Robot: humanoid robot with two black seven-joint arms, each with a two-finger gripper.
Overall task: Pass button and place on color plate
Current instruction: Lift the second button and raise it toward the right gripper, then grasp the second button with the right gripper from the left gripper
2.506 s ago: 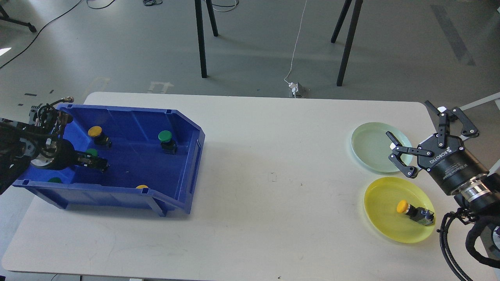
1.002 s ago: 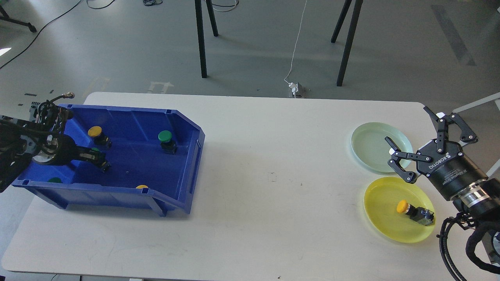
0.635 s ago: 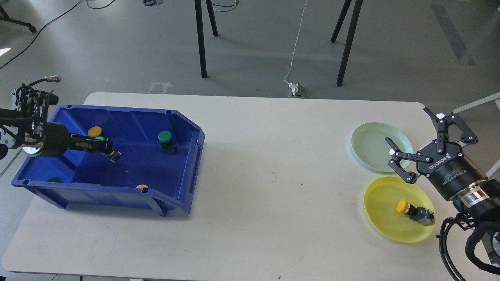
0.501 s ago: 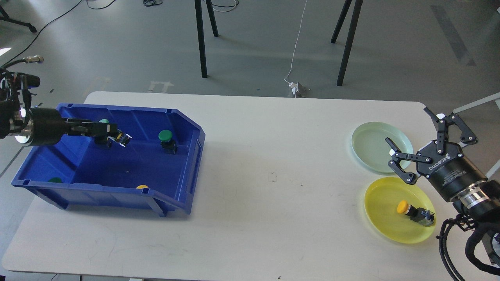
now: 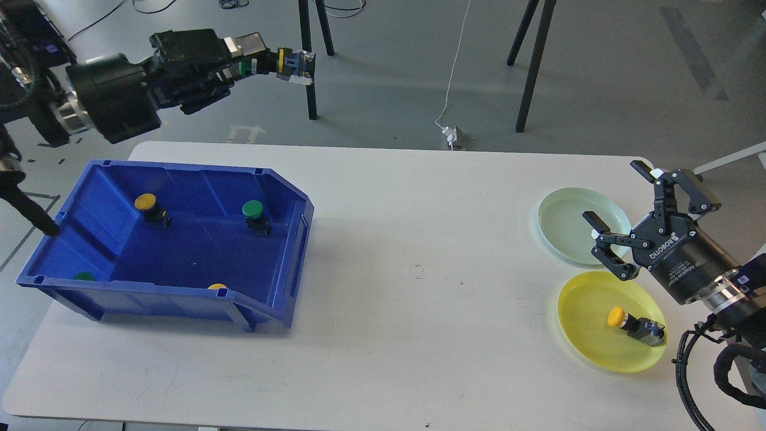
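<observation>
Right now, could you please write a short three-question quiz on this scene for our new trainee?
1. True or false: the left gripper is shut on a green button, lifted above the blue bin.
2. Which plate is bare: A) green plate B) yellow plate?
3. Fill in: the right gripper is ____.

Key: 1 true; 2 A; 3 open.

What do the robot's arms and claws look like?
Both arms are black with shiny silver rings at the wrists. The right gripper has two jointed black fingers with pale tips and white "ROBOTIQ" lettering on its round body. Black cables loop beside it. The left gripper has black fingers.
</observation>
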